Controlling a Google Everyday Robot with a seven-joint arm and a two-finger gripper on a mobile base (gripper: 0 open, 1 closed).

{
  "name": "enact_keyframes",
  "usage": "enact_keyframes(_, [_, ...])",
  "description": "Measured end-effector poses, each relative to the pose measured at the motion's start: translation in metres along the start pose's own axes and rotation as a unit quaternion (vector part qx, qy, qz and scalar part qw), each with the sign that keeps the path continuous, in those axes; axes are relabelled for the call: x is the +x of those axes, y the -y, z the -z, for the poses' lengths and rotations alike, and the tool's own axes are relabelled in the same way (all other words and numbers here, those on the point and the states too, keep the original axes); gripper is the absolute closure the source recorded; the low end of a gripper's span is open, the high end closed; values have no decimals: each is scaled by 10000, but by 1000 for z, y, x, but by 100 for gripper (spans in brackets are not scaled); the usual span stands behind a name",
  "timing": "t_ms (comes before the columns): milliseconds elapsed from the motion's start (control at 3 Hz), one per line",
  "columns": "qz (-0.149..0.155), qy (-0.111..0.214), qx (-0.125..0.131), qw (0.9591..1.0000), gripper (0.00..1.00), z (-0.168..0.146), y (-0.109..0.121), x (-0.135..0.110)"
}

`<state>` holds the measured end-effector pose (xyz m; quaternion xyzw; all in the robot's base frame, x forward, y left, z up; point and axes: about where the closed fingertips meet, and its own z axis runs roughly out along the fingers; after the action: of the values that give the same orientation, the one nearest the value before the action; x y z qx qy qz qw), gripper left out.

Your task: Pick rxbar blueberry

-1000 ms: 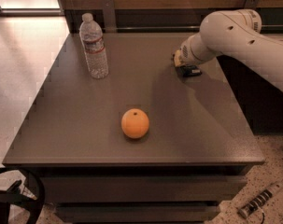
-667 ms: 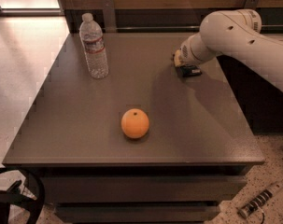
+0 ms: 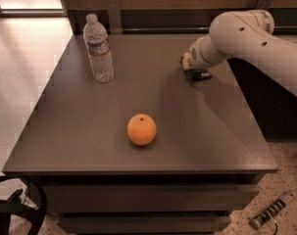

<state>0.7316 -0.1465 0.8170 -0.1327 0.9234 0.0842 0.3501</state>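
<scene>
My gripper is down at the table top near its far right side, at the end of the white arm, which reaches in from the right and covers most of it. A small dark flat piece shows right under the gripper on the table. It looks like an end of the rxbar blueberry in its dark wrapper. The rest of the bar is hidden by the gripper and wrist. Whether the gripper holds the bar does not show.
An orange lies in the middle of the table towards the front. A clear water bottle stands upright at the far left. A wall runs behind the table. A power strip lies on the floor at the lower right.
</scene>
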Motion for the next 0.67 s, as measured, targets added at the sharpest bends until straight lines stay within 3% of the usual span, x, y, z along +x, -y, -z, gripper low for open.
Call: enact_keyframes(667, [1,0,0,10000,100,0,0,0])
